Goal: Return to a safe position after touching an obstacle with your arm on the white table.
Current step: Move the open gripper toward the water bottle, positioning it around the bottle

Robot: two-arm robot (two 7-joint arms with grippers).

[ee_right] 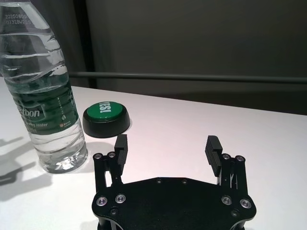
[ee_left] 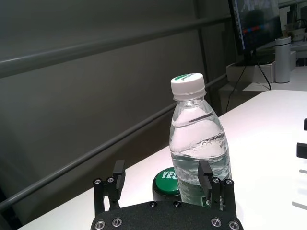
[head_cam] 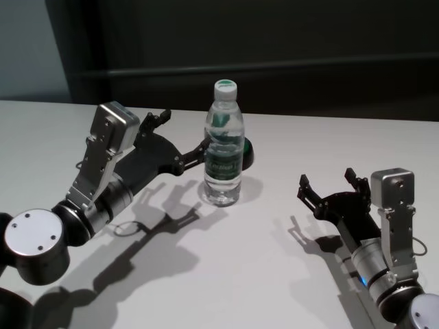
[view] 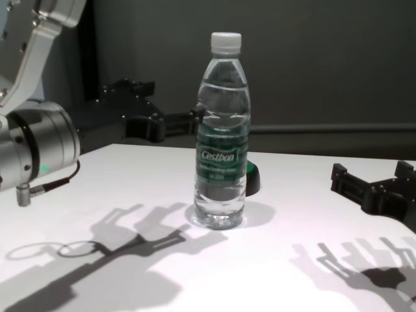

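Observation:
The obstacle, a clear water bottle [head_cam: 224, 147] with a white cap and green label, stands upright mid-table on the white table [head_cam: 274, 274]. My left gripper [head_cam: 184, 133] is open just left of it, above the tabletop. One fingertip [head_cam: 204, 147] is at the bottle's side, touching or nearly so. In the left wrist view the bottle [ee_left: 196, 143] rises right behind that finger [ee_left: 205, 173] of the gripper [ee_left: 161, 175]. My right gripper [head_cam: 327, 179] is open and empty, low at the right, apart from the bottle [ee_right: 43, 96]. The chest view shows the bottle [view: 223, 143] too.
A low green-and-black button [head_cam: 248, 152] sits just behind the bottle, also in the right wrist view [ee_right: 106, 117] and the left wrist view [ee_left: 165, 184]. A dark wall with a rail runs behind the table's far edge. A monitor [ee_left: 254, 21] stands far off.

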